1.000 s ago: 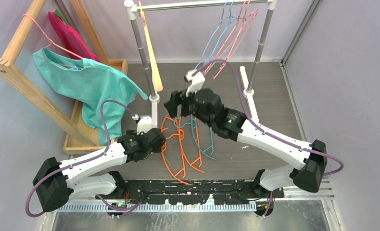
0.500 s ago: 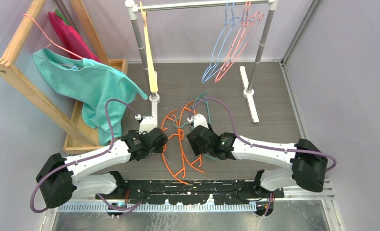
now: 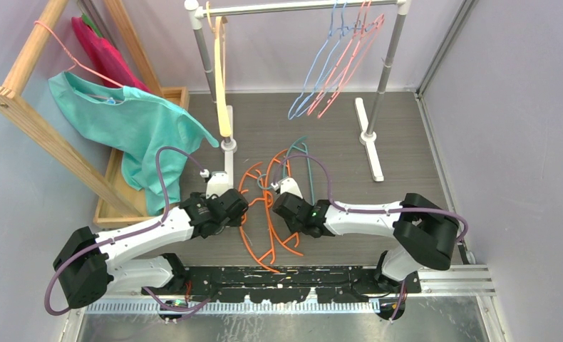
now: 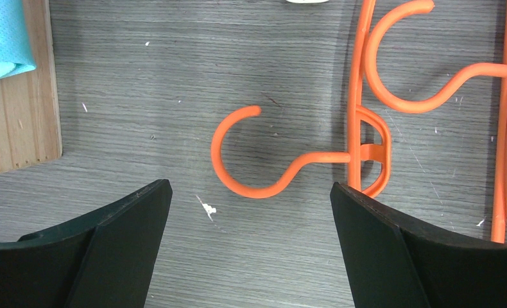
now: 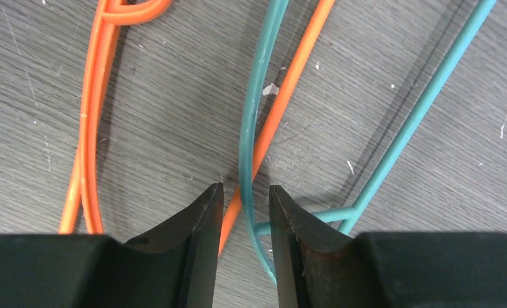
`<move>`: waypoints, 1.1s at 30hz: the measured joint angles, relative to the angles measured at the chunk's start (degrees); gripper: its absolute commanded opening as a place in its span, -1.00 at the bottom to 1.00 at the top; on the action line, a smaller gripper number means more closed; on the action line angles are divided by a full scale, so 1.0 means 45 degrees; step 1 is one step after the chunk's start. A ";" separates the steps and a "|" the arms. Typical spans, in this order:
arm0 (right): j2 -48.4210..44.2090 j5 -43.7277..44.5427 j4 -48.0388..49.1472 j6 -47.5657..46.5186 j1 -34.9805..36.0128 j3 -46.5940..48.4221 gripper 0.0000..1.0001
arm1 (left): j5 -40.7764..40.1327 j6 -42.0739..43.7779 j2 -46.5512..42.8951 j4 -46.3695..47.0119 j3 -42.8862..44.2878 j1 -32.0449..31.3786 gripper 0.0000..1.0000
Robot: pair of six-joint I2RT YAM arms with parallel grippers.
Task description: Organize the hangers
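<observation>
Several orange hangers and teal hangers lie tangled on the table between my arms. A tan-yellow hanger and several light-blue and pink wire hangers hang on the metal rail. My left gripper is wide open just above the table. An orange hook lies ahead of it. My right gripper is low over the pile, open only a narrow gap. A teal bar and an orange bar run between its fingers.
A wooden frame at the left carries a pink wire hanger with a teal shirt and a red cloth. A wooden tray lies under it. The rack's feet and posts stand behind the pile.
My right arm has dropped from the rack down to the hangers on the table. The wire hangers and the tan one swing on the rail. The left arm barely moved.
</observation>
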 measured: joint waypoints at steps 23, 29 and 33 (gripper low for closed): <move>-0.3395 -0.0942 -0.1064 0.0704 -0.0117 0.1064 -0.98 | 0.0039 -0.0029 -0.0476 -0.0015 -0.0005 0.0000 0.96; -0.4833 -0.1705 -0.1088 0.1336 -0.0126 0.2361 -0.98 | 0.0044 -0.0029 -0.0476 0.0005 -0.0029 0.0000 0.96; -0.5056 -0.2934 -0.1030 0.1637 -0.0180 0.3021 -0.98 | 0.0049 -0.0029 -0.0515 0.0034 -0.0083 0.0000 0.96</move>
